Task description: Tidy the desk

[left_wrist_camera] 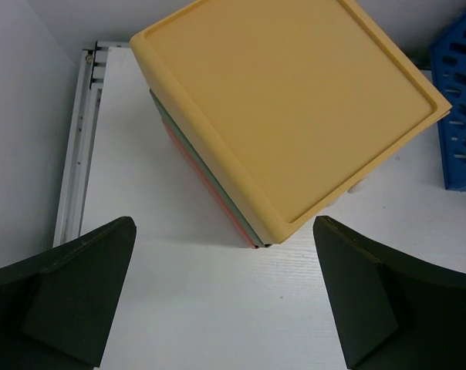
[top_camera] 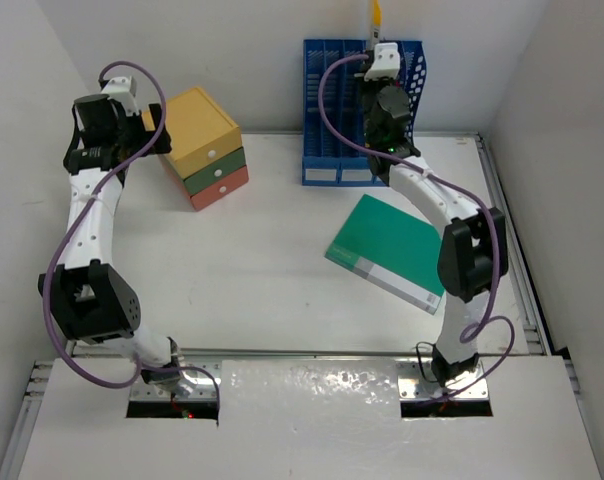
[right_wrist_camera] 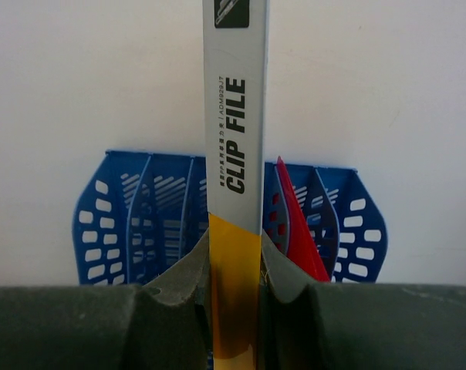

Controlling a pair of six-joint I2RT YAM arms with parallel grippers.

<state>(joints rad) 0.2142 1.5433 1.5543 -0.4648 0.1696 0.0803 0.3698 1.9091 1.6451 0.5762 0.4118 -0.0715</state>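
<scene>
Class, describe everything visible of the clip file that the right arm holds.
The clip file is thin and stiff-looking, seen spine-on: pale grey above with black "CLIP FILE" lettering, yellow below. It stands upright, pinched at its yellow part between the right gripper's dark fingers, at the blue slotted rack. Whether it touches the rack cannot be told.

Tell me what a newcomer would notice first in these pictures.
The right gripper pinches a yellow and grey clip file upright over the blue file rack at the back. A green folder lies flat on the desk at right, and the open left gripper hangs over the three-colour drawer box at back left.
</scene>
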